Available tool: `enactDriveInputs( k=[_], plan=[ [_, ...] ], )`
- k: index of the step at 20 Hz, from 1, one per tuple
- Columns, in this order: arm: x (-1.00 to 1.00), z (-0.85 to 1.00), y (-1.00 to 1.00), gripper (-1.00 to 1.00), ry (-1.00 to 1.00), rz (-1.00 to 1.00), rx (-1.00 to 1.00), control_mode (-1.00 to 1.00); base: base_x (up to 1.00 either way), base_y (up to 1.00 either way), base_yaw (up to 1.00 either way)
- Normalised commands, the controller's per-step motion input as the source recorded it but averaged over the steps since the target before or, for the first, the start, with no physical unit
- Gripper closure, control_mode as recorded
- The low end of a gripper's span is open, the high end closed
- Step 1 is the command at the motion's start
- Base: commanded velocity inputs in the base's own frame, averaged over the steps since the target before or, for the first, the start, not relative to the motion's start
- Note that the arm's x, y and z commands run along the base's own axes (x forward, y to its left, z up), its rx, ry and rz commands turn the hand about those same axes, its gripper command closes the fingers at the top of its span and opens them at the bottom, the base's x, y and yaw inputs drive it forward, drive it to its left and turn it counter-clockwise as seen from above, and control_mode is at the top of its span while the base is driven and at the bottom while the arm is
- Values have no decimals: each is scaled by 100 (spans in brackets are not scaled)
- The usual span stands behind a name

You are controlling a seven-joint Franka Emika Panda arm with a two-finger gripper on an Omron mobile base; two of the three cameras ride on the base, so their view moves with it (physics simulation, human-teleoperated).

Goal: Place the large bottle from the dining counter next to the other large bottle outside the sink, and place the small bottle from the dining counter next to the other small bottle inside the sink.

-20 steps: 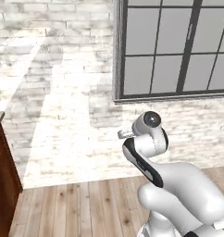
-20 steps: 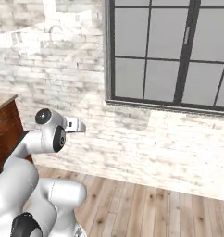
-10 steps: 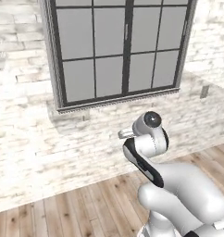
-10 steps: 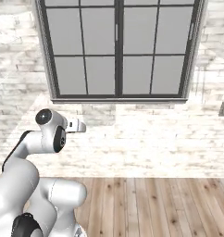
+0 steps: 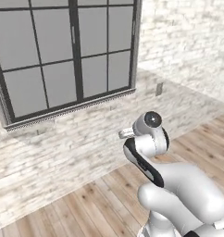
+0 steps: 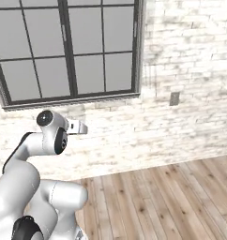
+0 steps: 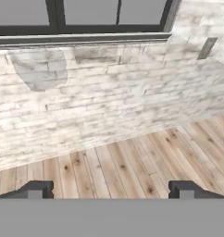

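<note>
— Two dark fingertips (image 7: 36, 190) of the pincer (image 7: 112, 190) stand spread wide with only wooden floor (image 7: 132, 162) between them, nothing pinched.

— Any bottle, sink or worktop?

— I can't place them from here. The arm (image 5: 153, 143) faces a whitewashed brick wall (image 6: 181, 70) with a dark-framed window (image 6: 68, 51) and a small grey wall plate (image 6: 174, 98).

— Labels, writing?

— Nothing I can read.

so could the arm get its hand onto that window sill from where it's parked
Probably not. The hand is open and empty, folded in close to the robot, and a stretch of bare wood floor lies between the base and the brick wall under the window sill.
</note>
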Motion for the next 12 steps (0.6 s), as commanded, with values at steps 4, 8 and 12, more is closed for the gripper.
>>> enactDriveInputs(
  k=[4, 8, 12],
  plan=[
    [0, 0, 0, -100, 0, 0, 0, 100, 21, -46, -39],
    [0, 0, 0, -100, 0, 0, 0, 100, 30, -37, -39],
    [0, 0, 0, -100, 0, 0, 0, 100, 35, -38, -39]
  ],
)
